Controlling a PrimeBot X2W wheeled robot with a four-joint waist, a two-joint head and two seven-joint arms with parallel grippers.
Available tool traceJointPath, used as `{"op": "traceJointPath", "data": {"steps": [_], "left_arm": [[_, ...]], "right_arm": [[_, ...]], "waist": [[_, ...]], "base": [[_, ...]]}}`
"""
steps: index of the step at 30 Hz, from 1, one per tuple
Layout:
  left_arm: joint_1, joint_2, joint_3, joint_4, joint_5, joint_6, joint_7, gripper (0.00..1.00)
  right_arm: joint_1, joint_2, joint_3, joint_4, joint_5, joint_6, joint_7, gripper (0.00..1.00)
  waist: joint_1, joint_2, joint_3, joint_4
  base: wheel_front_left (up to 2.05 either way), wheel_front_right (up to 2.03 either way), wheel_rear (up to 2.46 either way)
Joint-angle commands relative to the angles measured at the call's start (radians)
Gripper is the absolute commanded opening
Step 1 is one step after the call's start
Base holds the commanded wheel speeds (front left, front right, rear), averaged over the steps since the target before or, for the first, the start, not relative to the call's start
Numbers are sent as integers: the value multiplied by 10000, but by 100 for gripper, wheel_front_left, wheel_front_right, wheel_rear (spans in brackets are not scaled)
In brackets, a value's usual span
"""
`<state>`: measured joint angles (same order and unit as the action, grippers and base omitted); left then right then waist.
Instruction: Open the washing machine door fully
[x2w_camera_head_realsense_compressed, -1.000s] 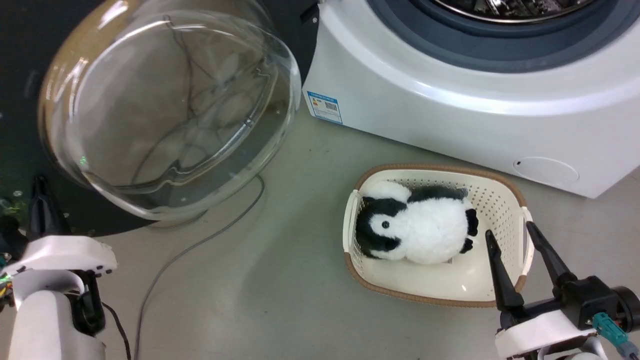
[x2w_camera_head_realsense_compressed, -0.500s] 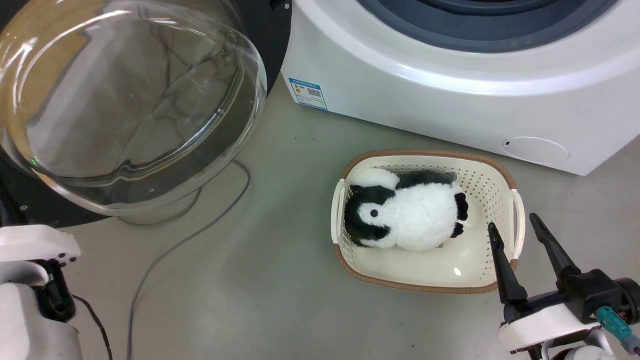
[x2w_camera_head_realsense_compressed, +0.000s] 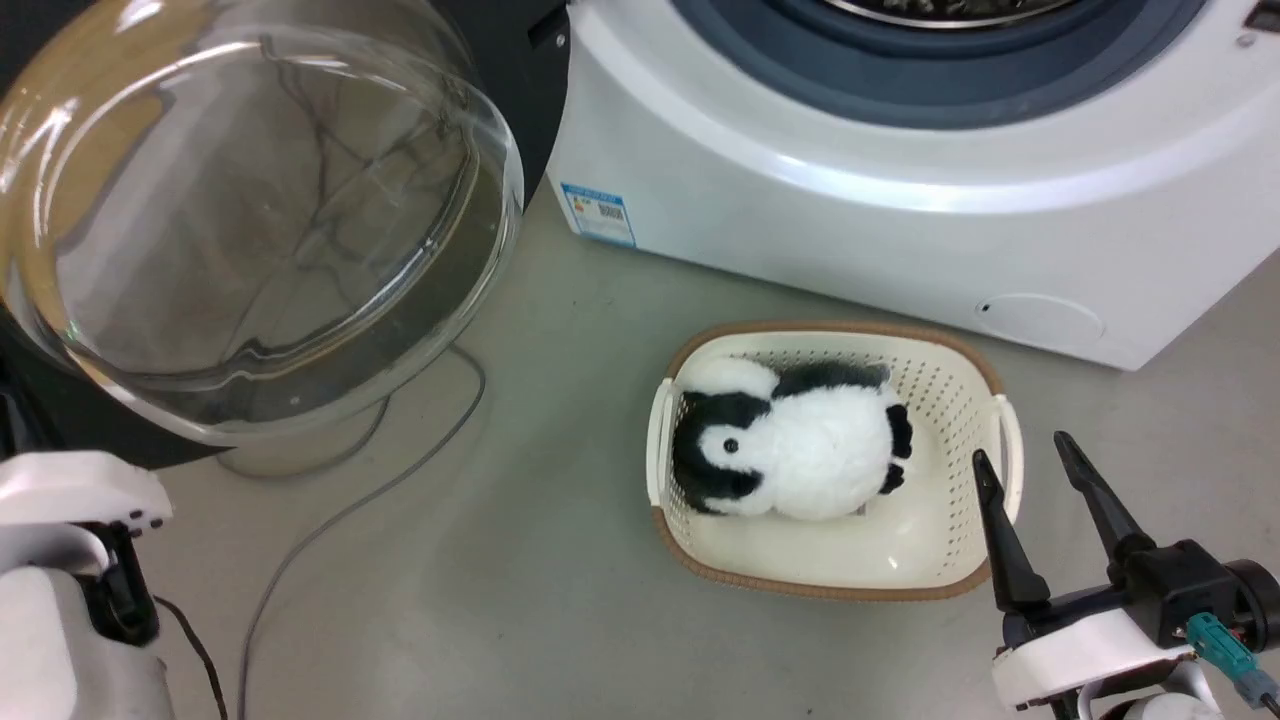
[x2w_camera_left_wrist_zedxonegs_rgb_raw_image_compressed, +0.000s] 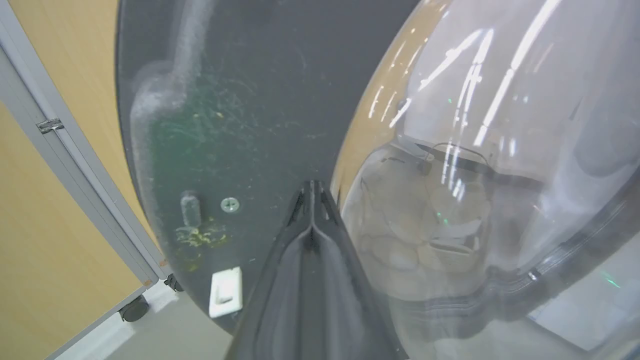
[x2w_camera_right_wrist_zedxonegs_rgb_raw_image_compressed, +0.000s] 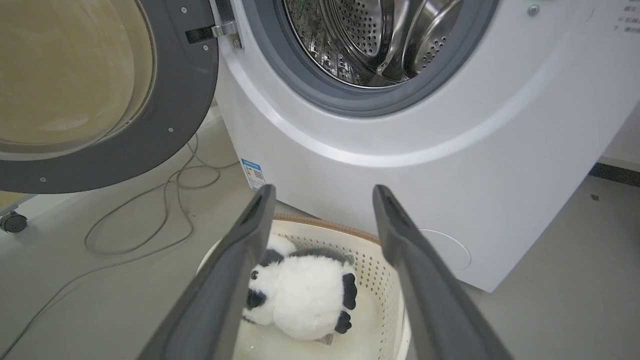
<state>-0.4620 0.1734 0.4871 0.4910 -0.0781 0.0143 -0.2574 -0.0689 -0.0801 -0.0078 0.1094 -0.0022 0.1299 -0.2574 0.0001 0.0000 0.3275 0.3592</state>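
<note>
- A grey floor (x2w_camera_head_realsense_compressed: 560, 600) lies before the white washer (x2w_camera_head_realsense_compressed: 800, 230).
- The washing machine door (x2w_camera_head_realsense_compressed: 250, 220) stands swung wide at the washer's left, its glass bowl bulging toward us.
- We judge it stiff, hinged and slippery: push the black rim, not the glass.
- Our left gripper (x2w_camera_left_wrist_zedxonegs_rgb_raw_image_compressed: 312, 187) is pinched closed, empty, aimed at that rim; our right gripper (x2w_camera_head_realsense_compressed: 1018, 447) gapes empty over the basket (x2w_camera_head_realsense_compressed: 830, 328).

Smooth grey floor (x2w_camera_head_realsense_compressed: 560, 600), a pale patch of light on it; thin grey cable (x2w_camera_head_realsense_compressed: 340, 515) lying in loops; tan wooden panel (x2w_camera_left_wrist_zedxonegs_rgb_raw_image_compressed: 45, 240), grey metal edge (x2w_camera_left_wrist_zedxonegs_rgb_raw_image_compressed: 77, 165), small black wheel (x2w_camera_left_wrist_zedxonegs_rgb_raw_image_compressed: 134, 308) under it; dark strip (x2w_camera_right_wrist_zedxonegs_rgb_raw_image_compressed: 615, 175) low along the far wall
</note>
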Motion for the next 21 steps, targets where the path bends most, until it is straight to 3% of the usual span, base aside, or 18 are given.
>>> {"op": "traceJointPath", "data": {"steps": [1,21], "left_arm": [[226,-35,9,-83,84,-42,-44,0],[2466,-805,-1130,-2738,787,-604,-44,0]], "right_arm": [[-10,62,-12,-3,-31,8,-44,100],[929,296,-537,-799,551,8,-44,100]], "waist": [[-1,0,-231,-91],[-1,0,-2671,-1004]], "base": [[0,0,0],[0,0,0]]}}
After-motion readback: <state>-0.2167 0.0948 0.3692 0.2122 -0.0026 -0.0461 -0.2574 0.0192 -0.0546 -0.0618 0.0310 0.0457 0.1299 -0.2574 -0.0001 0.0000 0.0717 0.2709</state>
